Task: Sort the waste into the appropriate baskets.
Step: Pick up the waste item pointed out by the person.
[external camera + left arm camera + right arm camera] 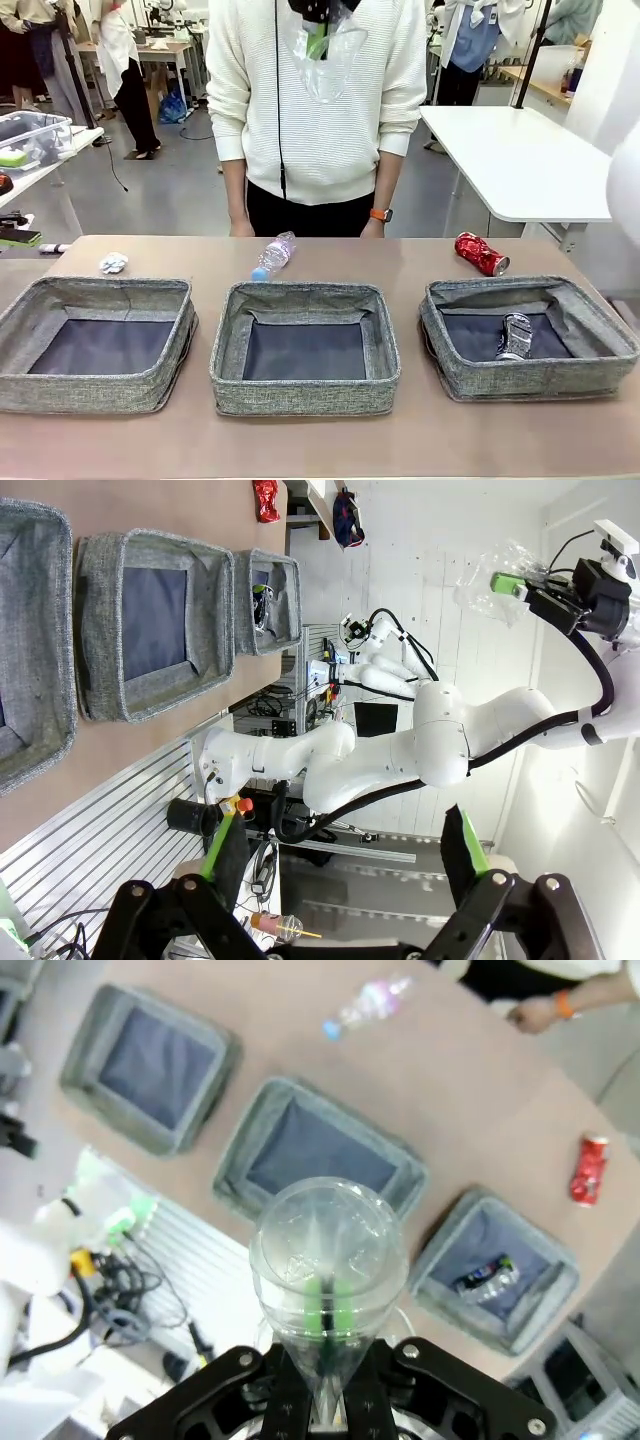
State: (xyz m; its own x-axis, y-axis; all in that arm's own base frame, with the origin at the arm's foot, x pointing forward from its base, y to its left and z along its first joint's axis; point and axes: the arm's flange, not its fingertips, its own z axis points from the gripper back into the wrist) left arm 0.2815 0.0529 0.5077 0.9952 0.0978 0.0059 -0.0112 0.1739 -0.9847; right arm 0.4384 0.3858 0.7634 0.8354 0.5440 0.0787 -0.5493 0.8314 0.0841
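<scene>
Right arm [440, 742]: glossy white shell in rounded, bulbous segments; a black sheathed cable [592, 675] runs along the outside of the forearm to a black wrist block. Right fingers [507, 582]: black with green pads. Left fingers [217, 845]: black linkage bars, black pads on the inner faces with green on their outer sides, silver screw heads [133, 890] at the pivots. Person: white ribbed knit sweater [315, 110] with long sleeves and ribbed cuffs, dark trousers [300, 213], orange wristband [381, 215]; a thin black cord [278, 100] hangs down the sweater front
</scene>
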